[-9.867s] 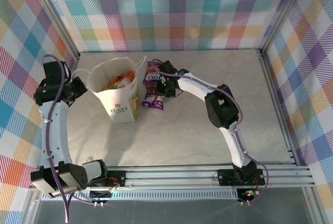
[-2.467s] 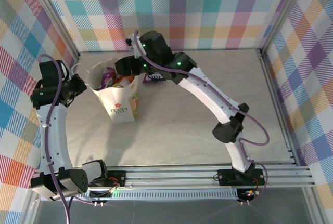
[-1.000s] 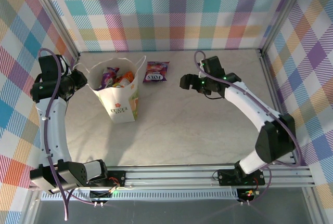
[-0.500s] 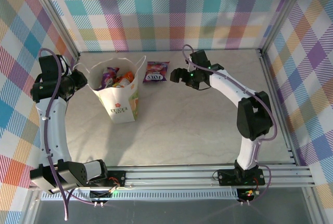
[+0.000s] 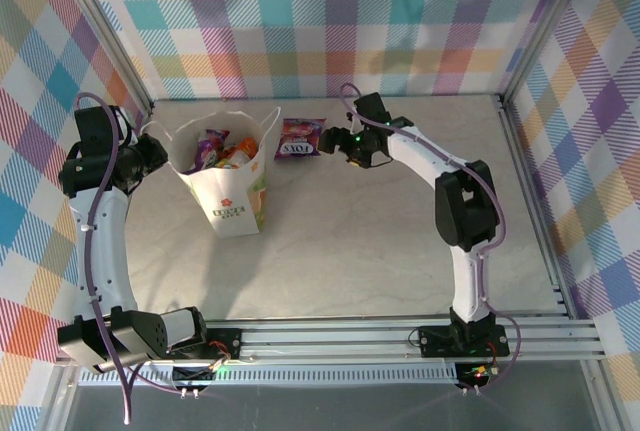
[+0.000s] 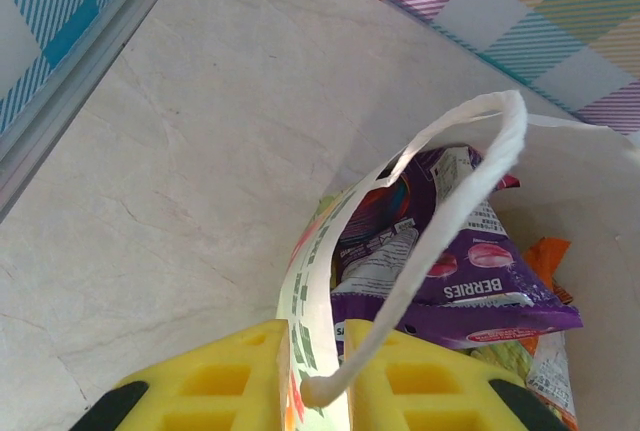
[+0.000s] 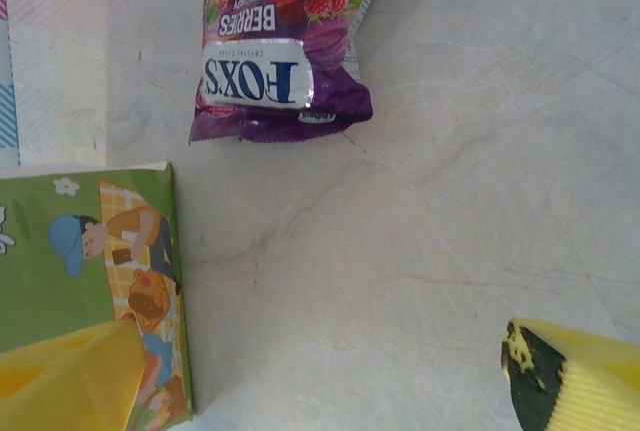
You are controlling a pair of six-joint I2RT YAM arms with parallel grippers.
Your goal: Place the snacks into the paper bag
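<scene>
1. Our left pincer (image 6: 320, 366) was around the handle of the paper bag (image 5: 232, 201), which stood on the counter (image 5: 380, 251) with snacks (image 5: 222, 149) inside.
2. Our right pincer (image 7: 320, 341) gaped wide near a purple packet (image 7: 285, 51) lying flat just beside the bag.

- I'm looking into a lab-style robot test cell, not a home or a shop.
- Pastel plaid panels (image 5: 330, 21) are walling in the top and both sides of the frame.
- Aluminium posts (image 5: 108, 41) are framing the corners.
- A slotted rail (image 5: 330, 336) is crossing the bottom edge of a marble-look tabletop (image 5: 330, 241).
</scene>
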